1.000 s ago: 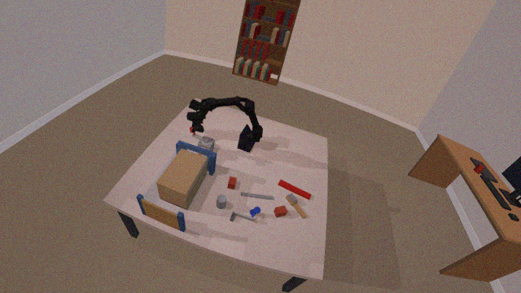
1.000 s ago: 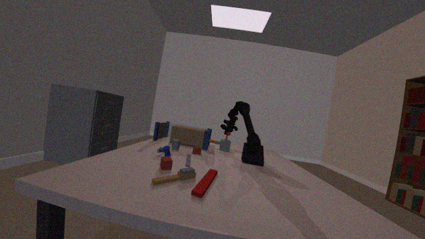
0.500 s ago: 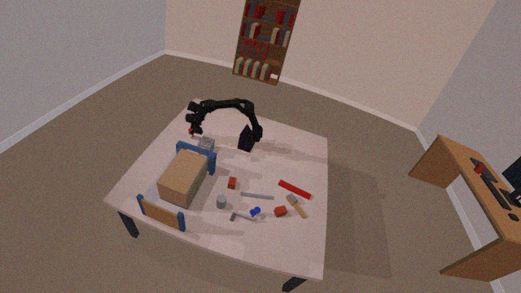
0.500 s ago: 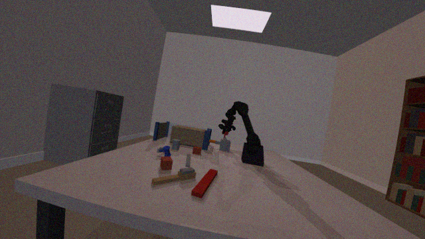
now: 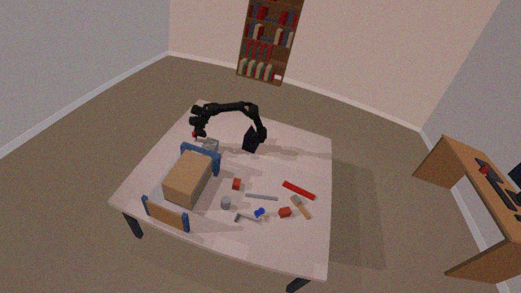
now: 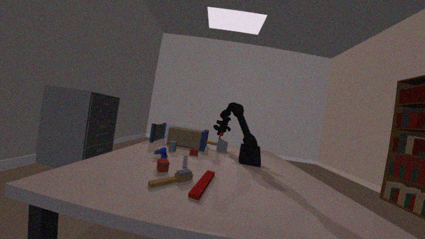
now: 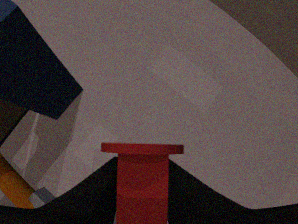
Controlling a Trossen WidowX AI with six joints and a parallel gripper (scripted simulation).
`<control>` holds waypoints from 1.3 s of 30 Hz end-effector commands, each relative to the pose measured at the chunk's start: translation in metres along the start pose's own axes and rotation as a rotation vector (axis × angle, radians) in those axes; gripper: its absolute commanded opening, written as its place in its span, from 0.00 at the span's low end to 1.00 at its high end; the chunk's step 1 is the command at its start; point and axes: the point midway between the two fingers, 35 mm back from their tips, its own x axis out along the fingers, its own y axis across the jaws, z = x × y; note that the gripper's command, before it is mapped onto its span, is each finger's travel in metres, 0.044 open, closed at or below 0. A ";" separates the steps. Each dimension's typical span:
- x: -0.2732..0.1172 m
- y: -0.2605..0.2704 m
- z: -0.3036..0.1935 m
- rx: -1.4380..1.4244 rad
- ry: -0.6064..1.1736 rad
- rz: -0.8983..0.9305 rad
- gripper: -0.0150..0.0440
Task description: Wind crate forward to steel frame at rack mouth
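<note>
My gripper (image 5: 196,134) (image 6: 220,133) (image 7: 140,164) is shut on the red knob (image 5: 194,134) (image 6: 221,134) (image 7: 142,175) of the winch handle. The handle's grey arm (image 5: 202,140) runs from the knob to the top of the grey winch (image 5: 211,146) (image 6: 222,146). The key's seat in the hole is too small to see. The tan crate (image 5: 188,175) (image 6: 185,137) sits flat in the cubby, its front at or very near the blue steel frame (image 5: 216,164) (image 6: 202,141); I cannot tell whether they touch. An orange strap (image 6: 210,143) (image 7: 15,187) runs between frame and winch.
A second blue-posted frame with a wooden panel (image 5: 164,213) stands at the crate's far end. A grey cylinder (image 5: 225,203), red blocks (image 5: 236,184) (image 5: 285,212), a grey bar (image 5: 261,197), a red bar (image 5: 299,190), a hammer (image 5: 301,207) and a blue-knobbed tool (image 5: 260,212) lie on the bench.
</note>
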 end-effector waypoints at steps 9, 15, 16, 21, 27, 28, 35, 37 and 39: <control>0.004 0.028 0.002 -0.007 0.009 0.032 0.25; 0.004 0.036 0.002 -0.007 0.009 0.032 0.25; 0.004 0.037 0.002 -0.007 0.009 0.032 0.25; 0.004 0.043 0.002 -0.007 0.009 0.033 0.25; 0.003 0.051 0.001 -0.007 0.010 0.033 0.25; 0.003 0.052 0.001 -0.007 0.010 0.033 0.25; 0.002 0.060 -0.001 -0.007 0.010 0.034 0.25; 0.002 0.063 -0.002 -0.007 0.010 0.034 0.25; 0.002 0.065 -0.002 -0.007 0.010 0.034 0.25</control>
